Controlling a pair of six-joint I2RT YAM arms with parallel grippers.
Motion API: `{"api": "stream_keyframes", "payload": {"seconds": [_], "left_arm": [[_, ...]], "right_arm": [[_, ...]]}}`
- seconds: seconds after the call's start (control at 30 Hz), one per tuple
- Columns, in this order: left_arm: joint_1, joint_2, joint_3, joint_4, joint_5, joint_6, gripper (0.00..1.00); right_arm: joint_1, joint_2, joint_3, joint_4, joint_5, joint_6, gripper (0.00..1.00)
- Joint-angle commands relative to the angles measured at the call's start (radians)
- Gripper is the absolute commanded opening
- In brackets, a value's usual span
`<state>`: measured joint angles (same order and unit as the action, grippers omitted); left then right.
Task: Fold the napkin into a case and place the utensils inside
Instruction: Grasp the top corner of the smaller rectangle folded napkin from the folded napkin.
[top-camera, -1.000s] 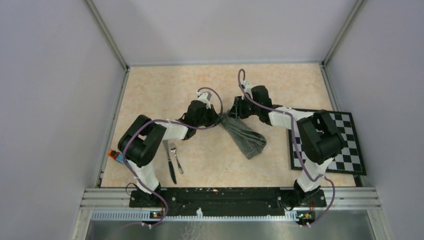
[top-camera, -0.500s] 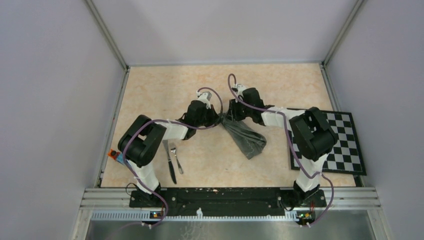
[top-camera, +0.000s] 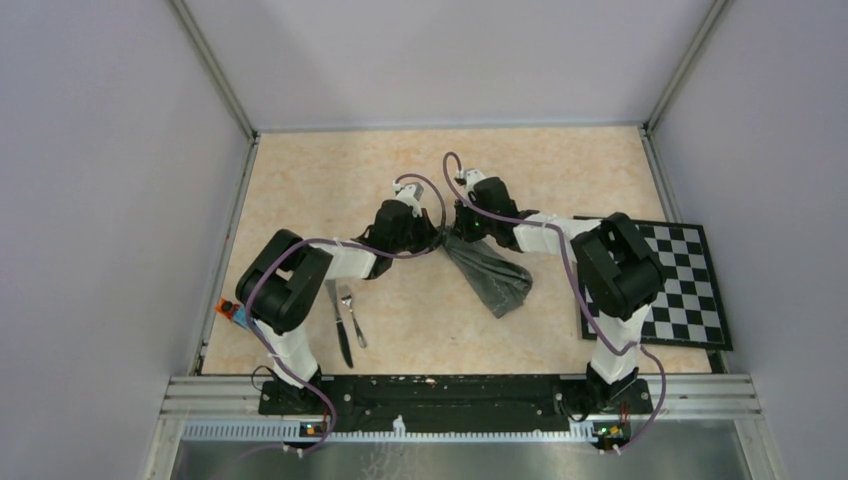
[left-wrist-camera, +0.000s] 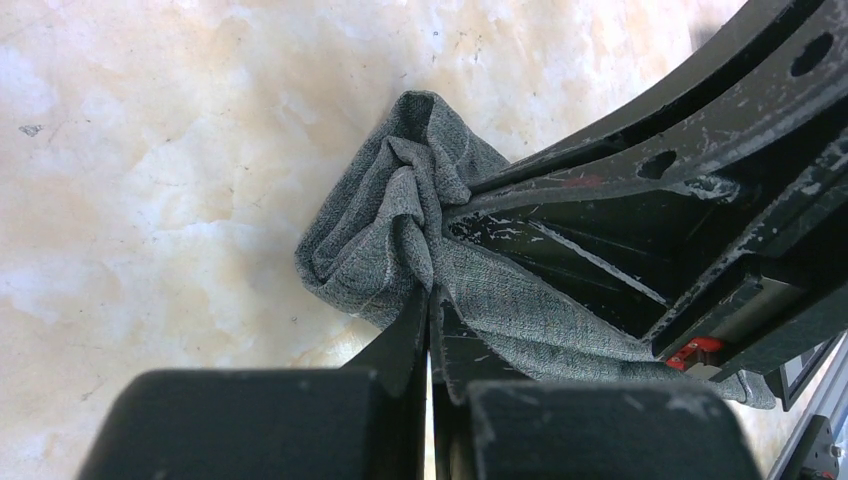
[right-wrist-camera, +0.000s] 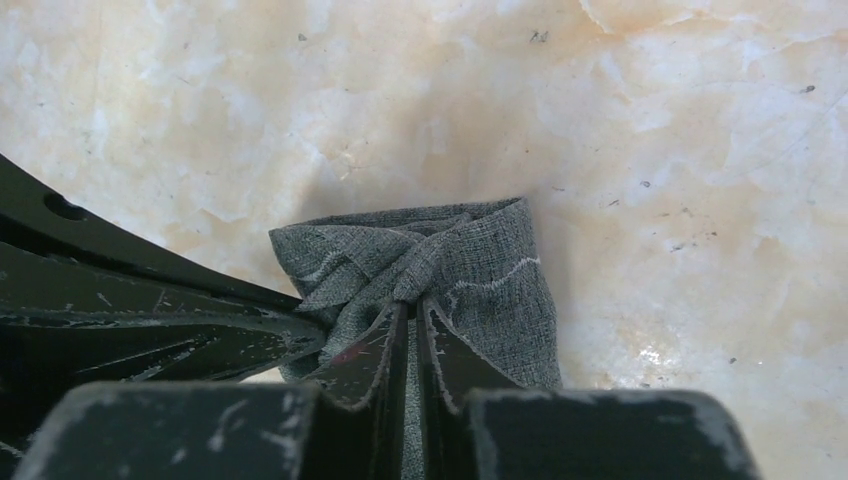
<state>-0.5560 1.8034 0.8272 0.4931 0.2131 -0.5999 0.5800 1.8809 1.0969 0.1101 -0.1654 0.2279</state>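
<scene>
**A:** Pale marbled bench (top-camera: 330, 170), grey walls all round, and a checkered board (top-camera: 690, 290) lying well off to the outer side of the right fingers. How far along is the job?

**B:** Hardly begun, I'd judge. The napkin (top-camera: 495, 275) is a crumpled bunch rather than a flat square. I can see no deliberate fold and nothing like a case. The knife (top-camera: 338, 322) and fork (top-camera: 353, 318) lie bare on the bench, side by side, well apart from the cloth and far back from the left fingers, beside that arm's elbow. Spreading, folding and loading all look left to do.

**A:** And the arms?

**B:** Both reach out and bend inward, so the two wrists meet mid-bench almost nose to nose.

**A:** What are they holding?

**B:** The left fingers (left-wrist-camera: 400, 340) are pinched tight on a gathered wad of the napkin. The right fingers (right-wrist-camera: 375, 360) are nipped onto the same bunch just beside them, with barely a slit between, and the lighter stitched hem shows right at their tips. From both pinches the rest of the cloth trails away across the bench towards the right arm's base.
</scene>
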Motion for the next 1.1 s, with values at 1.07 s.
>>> {"api": "stream_keyframes", "payload": {"seconds": [1.07], "left_arm": [[-0.005, -0.046, 0.045, 0.013, 0.046, 0.004, 0.0]], "right_arm": [[-0.033, 0.145, -0.098, 0.318, -0.297, 0.389, 0.0]]}}
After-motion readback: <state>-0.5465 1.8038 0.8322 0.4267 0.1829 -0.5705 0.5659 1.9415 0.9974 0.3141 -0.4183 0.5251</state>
